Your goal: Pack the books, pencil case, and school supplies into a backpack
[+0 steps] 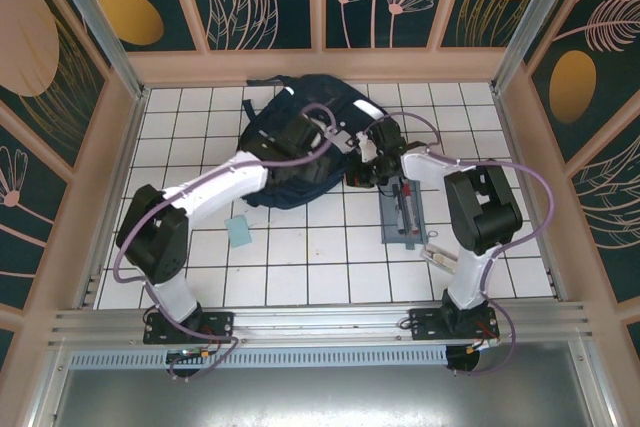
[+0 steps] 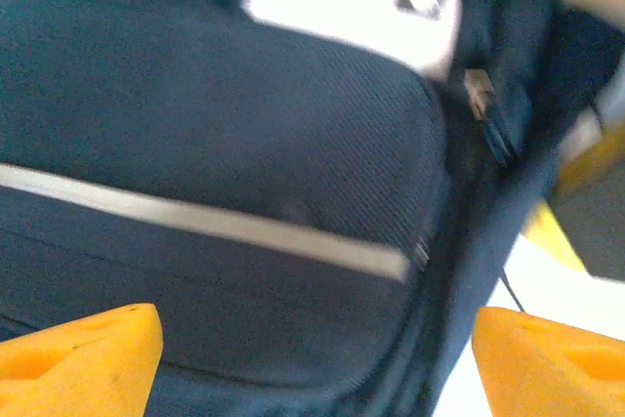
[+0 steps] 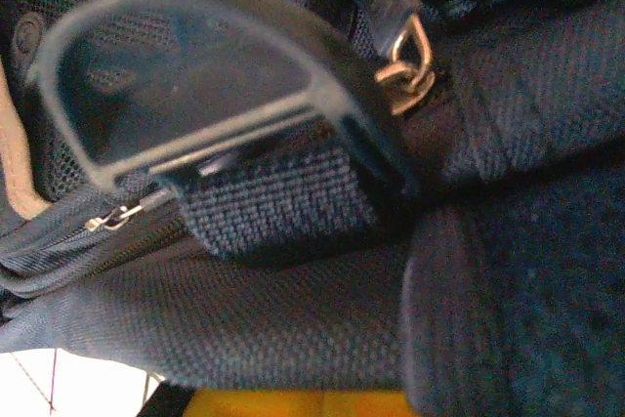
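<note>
Left gripper (image 2: 312,354) hangs wide open over the backpack (image 1: 268,127) at the far middle of the table (image 1: 300,277); right gripper (image 1: 372,167) is clamped shut against its strap (image 3: 278,207); nothing seems to hold it open, so it'd likely flop closed on anything pushed in. Pencil case (image 1: 404,215) lies just right of the backpack, long axis near-to-far.

Overhead view: bright, even light from above, with only soft shadows on the white tiles (image 1: 300,257) beside the backpack (image 1: 265,132). My left wrist view of the backpack is blurred throughout, and its white patch (image 2: 356,2) glares. My right wrist view is dimmer: the webbing (image 3: 278,212) is sharp, the edges soft.
</note>
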Available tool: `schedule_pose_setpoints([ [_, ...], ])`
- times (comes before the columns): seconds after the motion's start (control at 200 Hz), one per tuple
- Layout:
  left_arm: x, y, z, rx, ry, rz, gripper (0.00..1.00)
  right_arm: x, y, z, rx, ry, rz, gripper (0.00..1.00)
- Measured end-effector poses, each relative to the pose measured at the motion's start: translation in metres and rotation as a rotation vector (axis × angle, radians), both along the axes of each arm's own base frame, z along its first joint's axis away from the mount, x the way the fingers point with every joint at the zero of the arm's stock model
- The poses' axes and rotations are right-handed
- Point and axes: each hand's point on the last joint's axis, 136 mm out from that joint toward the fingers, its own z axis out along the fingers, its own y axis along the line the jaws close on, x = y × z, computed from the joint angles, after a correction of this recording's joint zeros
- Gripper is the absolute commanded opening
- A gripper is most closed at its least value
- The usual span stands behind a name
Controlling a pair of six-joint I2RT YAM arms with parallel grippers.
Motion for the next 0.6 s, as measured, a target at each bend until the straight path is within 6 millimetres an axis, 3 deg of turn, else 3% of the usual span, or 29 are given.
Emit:
schedule_pose_setpoints([
  [0.105,-0.018,-0.007,-0.032,0.084,0.049,-0.08,0.86,0.001,0.004,-0.002,-0.018,0.008,0.058,0.0],
  [0.36,-0.008,0.005,-0.063,0.224,0.033,-0.092,0.83,-0.009,-0.008,-0.011,-0.133,-0.02,0.163,0.0],
  [0.42,-0.004,0.009,-0.076,0.275,0.03,-0.078,0.71,-0.01,-0.01,-0.013,-0.163,-0.033,0.18,0.0],
  [0.52,0.0,0.01,-0.098,0.323,0.031,-0.078,0.34,-0.011,-0.009,-0.016,-0.207,-0.063,0.209,0.0],
  [0.6,-0.001,0.003,-0.099,0.318,0.014,-0.093,0.15,-0.01,-0.008,-0.018,-0.243,-0.093,0.225,0.0],
])
